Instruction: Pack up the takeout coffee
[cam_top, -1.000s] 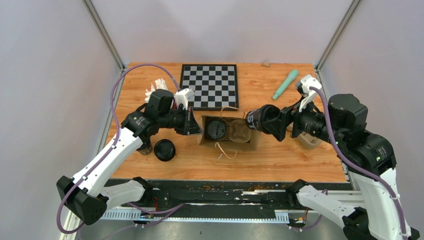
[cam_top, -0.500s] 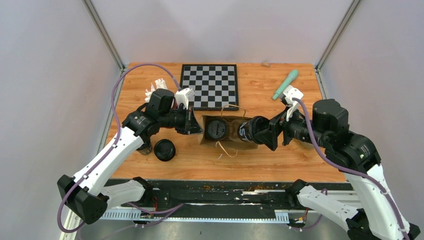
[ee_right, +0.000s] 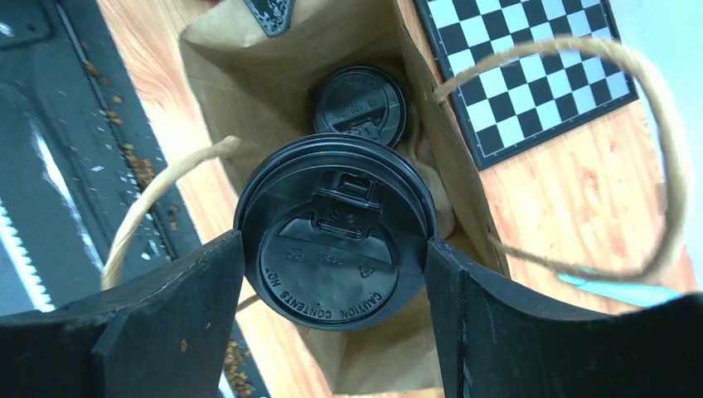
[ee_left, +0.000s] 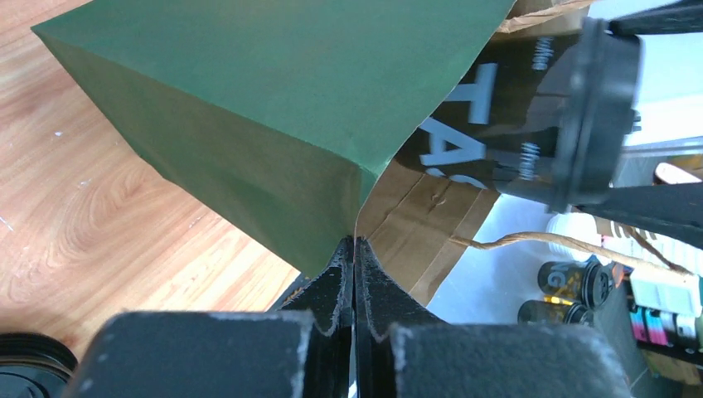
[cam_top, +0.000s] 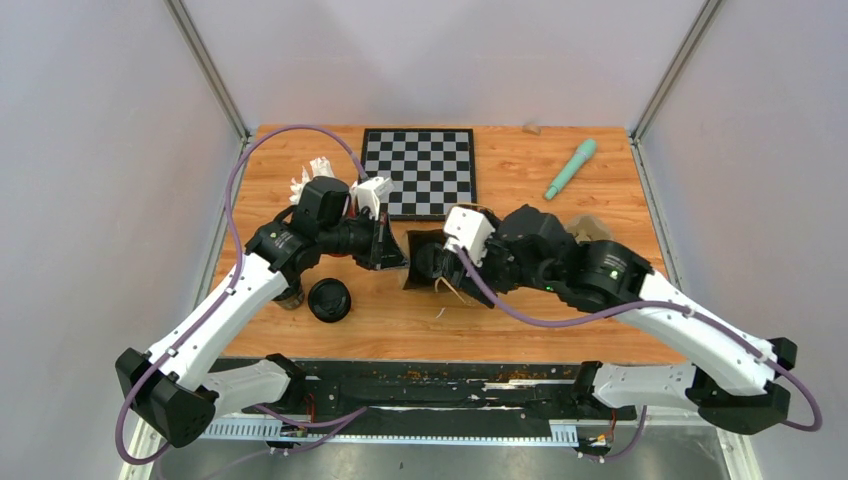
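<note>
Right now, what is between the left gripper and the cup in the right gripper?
The paper bag's wall, its edge pinched by the left gripper; the left wrist view shows it.

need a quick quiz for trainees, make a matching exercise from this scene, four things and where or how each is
1 left gripper
2 right gripper
3 teal tool
4 checkerboard

a lying far right, touching nothing
b pinching the paper bag
c lying flat beyond the bag
d shut on a lidded coffee cup

Pairs: 1-b, 2-d, 3-a, 4-c
</note>
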You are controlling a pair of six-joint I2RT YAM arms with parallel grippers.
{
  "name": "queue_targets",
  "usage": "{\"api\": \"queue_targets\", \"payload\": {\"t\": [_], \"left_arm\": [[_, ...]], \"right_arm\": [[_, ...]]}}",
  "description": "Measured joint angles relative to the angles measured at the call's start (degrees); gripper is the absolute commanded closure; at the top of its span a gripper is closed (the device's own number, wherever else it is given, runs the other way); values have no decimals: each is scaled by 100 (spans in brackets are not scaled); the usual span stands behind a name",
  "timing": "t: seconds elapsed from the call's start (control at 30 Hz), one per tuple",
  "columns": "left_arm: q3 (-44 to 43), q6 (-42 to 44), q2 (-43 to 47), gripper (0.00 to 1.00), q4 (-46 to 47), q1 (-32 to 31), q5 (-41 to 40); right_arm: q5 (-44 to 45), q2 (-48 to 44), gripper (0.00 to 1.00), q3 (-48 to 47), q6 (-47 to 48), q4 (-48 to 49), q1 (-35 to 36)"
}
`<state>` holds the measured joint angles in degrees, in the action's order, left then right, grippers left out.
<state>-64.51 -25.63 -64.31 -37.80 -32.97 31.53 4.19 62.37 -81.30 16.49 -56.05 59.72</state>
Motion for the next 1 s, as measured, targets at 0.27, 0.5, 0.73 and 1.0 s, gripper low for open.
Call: {"api": "queue_targets", "payload": {"t": [0.27, 0.5, 0.73, 1.0], "left_arm": [[107, 595, 2, 100, -13, 0, 208], [302, 715, 11, 92, 33, 0, 317], [313, 448, 33, 77, 76, 0, 295], [313, 404, 247, 69, -63, 0, 46]], "right_arm": [[634, 286, 26, 352, 793, 361, 173], [761, 203, 27, 822, 1224, 490, 216], [990, 205, 27, 1130, 1298, 544, 658], [1281, 258, 27, 1215, 1290, 708, 984]]}}
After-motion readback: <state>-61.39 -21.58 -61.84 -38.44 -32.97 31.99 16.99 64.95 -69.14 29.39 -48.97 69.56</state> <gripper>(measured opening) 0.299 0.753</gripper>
